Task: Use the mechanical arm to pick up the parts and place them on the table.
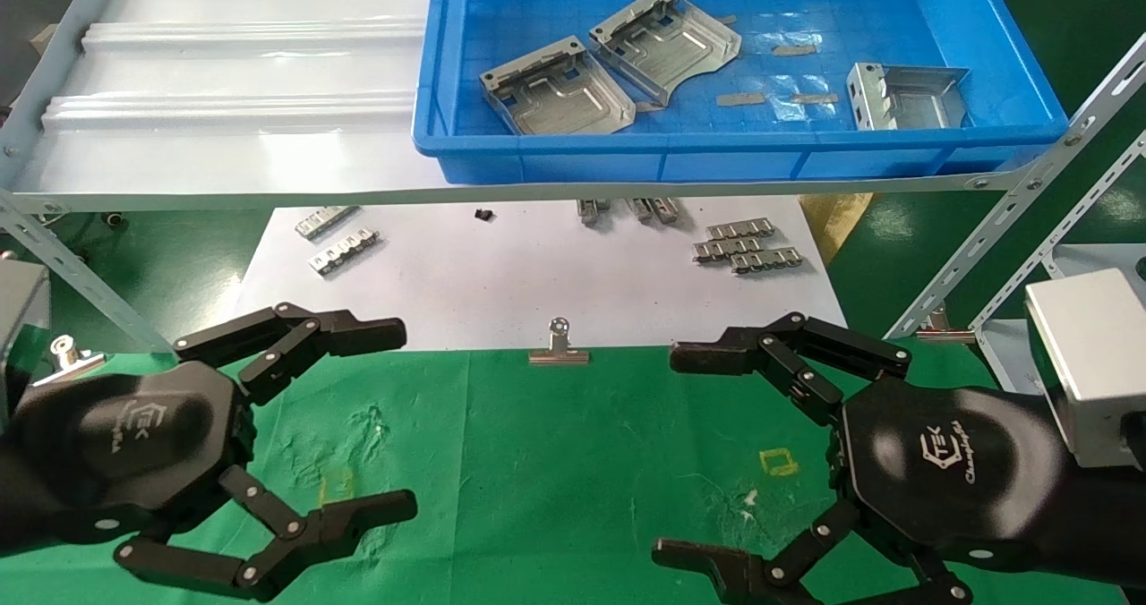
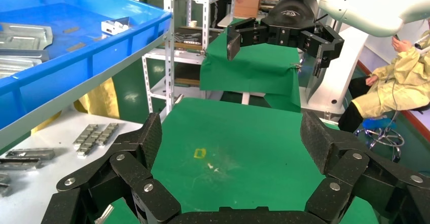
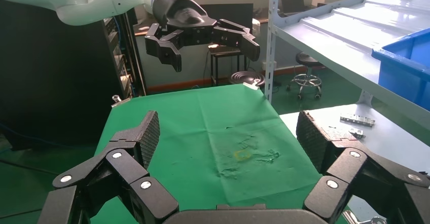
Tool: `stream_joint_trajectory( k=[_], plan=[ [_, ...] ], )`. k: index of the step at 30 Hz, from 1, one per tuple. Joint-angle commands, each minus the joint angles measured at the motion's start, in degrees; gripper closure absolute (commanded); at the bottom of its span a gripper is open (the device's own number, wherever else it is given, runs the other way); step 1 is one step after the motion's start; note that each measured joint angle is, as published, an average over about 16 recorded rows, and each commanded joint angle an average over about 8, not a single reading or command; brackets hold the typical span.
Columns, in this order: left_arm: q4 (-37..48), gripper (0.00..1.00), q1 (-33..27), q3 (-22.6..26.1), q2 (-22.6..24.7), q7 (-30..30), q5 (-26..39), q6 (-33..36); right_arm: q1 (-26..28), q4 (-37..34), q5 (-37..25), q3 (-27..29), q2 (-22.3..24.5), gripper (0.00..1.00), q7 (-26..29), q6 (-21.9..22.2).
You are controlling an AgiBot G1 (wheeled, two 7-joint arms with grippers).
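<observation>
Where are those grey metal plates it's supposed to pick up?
In the head view, three parts lie inside the blue bin on the raised shelf, beyond the green table: two left of centre, one near the right end.

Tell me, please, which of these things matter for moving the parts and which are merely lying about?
Job: parts in blue bin; green table; open right gripper; open left gripper.
Lying about: ridged strips; binder clip; white sheet.
</observation>
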Motion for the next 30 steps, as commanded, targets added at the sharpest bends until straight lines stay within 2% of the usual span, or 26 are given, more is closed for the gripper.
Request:
stream_joint_trajectory(
  k=[1, 30],
  plan=[
    [0.0, 0.00, 0.0, 0.0, 0.0, 0.0, 0.0, 0.0, 0.0, 0.0, 0.0, 0.0, 0.0, 0.00, 0.0, 0.0],
    [0.0, 0.00, 0.0, 0.0, 0.0, 0.0, 0.0, 0.0, 0.0, 0.0, 0.0, 0.0, 0.0, 0.00, 0.0, 0.0]
  ],
)
